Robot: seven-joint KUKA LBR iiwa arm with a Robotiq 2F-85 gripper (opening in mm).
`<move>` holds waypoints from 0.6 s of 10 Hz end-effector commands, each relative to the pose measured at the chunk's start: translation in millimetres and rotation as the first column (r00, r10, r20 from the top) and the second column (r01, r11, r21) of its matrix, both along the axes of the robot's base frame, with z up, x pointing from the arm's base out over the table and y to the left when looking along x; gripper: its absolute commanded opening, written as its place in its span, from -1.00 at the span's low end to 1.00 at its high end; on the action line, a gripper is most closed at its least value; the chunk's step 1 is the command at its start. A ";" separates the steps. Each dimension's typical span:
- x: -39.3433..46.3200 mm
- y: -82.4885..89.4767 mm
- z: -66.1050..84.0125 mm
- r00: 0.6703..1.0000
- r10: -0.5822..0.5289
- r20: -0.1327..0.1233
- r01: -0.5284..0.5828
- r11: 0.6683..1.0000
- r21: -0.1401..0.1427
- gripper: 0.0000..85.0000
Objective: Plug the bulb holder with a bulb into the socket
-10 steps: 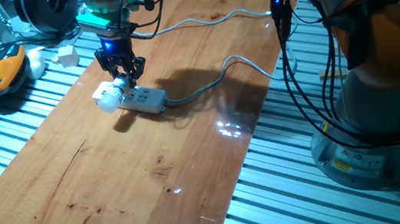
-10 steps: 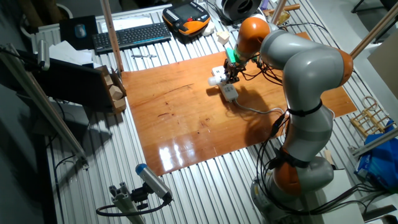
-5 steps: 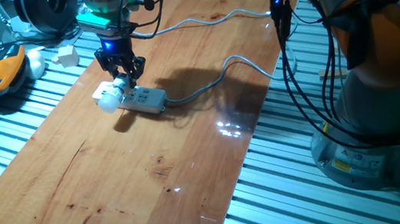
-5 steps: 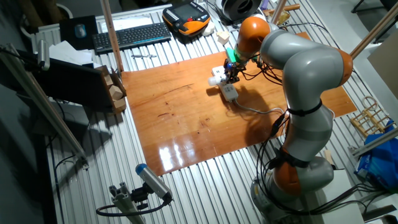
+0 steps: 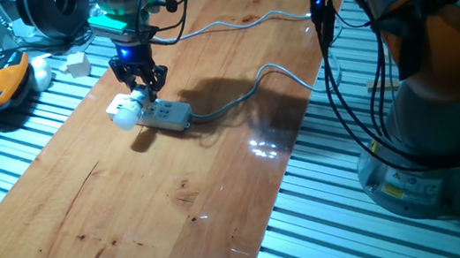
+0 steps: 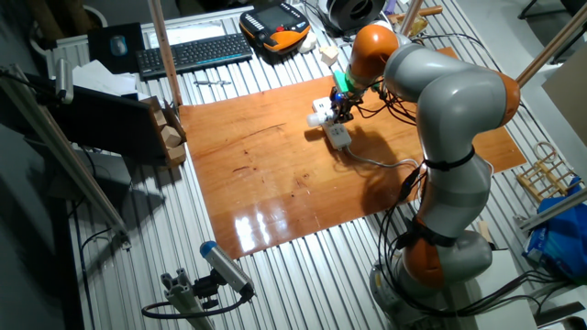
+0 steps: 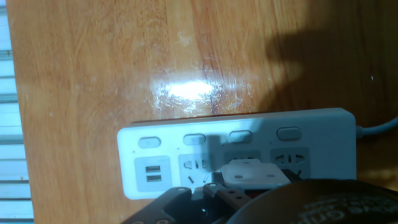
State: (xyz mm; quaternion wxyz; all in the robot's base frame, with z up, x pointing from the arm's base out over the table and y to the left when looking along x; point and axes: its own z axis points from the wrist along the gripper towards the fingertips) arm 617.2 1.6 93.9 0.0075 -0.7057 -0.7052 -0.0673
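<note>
Status: insertion stage, not confirmed complete. Gripper (image 5: 146, 87) positioned low over the middle of the socket (image 5: 166, 113), on the wooden table (image 5: 168, 199); fingertips at the bulb holder (image 5: 131, 105), apparently clamped on it, though actual contact not resolvable in either fixed view and fingers only partly in frame in the hand view. Bulb holder directly beneath the fingertips, lying across the middle of the socket, with the bulb (image 5: 124, 117) projecting just beyond the socket's edge, to the side away from the grey cable (image 5: 235, 98). In the hand view, white holder body (image 7: 255, 173) immediately ahead of the fingers, sitting over an outlet in the socket (image 7: 236, 155); USB ports and one outlet exposed to one side. Seating depth of the pins not visible. Judged done: holder carried to the strip and aligned over an outlet. Judged remaining: full press-down if not seated, then release and retreat upward.
</note>
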 end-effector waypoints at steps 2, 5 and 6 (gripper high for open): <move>0.4 0.1 -1.2 1.000 0.000 -0.002 0.000 1.000 0.003 -1.00; 0.5 0.1 -2.8 1.000 -0.001 0.000 0.001 1.000 0.000 -1.00; 0.6 0.4 -3.2 1.000 -0.003 0.000 0.003 1.000 0.000 -1.00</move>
